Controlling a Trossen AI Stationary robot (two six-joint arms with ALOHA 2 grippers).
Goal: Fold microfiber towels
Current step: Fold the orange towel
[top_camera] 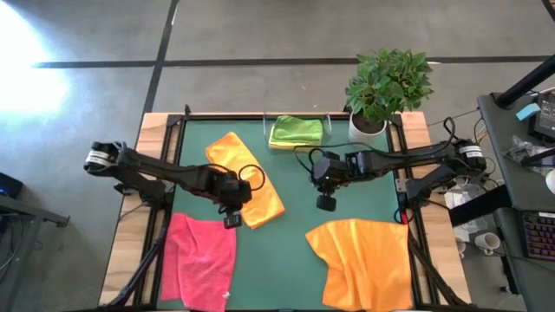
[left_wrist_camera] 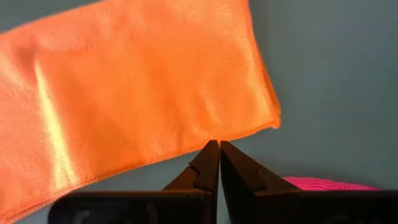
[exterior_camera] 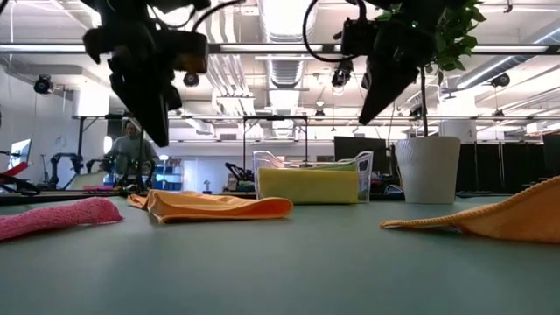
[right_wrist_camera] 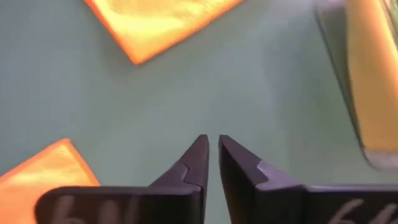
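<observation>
An orange towel (top_camera: 245, 180), folded into a long strip, lies flat on the green mat (top_camera: 295, 191) left of centre. My left gripper (left_wrist_camera: 219, 144) hangs shut and empty just above the strip's near end, well clear of the mat in the low view (exterior_camera: 162, 131). A pink towel (top_camera: 201, 260) lies crumpled at the near left. A second orange towel (top_camera: 364, 260) lies spread at the near right. My right gripper (right_wrist_camera: 212, 140) hovers over bare mat at the centre (top_camera: 326, 204), fingertips a narrow gap apart, holding nothing.
A clear tray (top_camera: 296, 132) at the far edge holds a folded lime-green towel. A potted plant (top_camera: 386, 87) in a white pot stands at the far right corner. Bare mat lies between the two orange towels. A person (exterior_camera: 131, 149) sits in the room beyond.
</observation>
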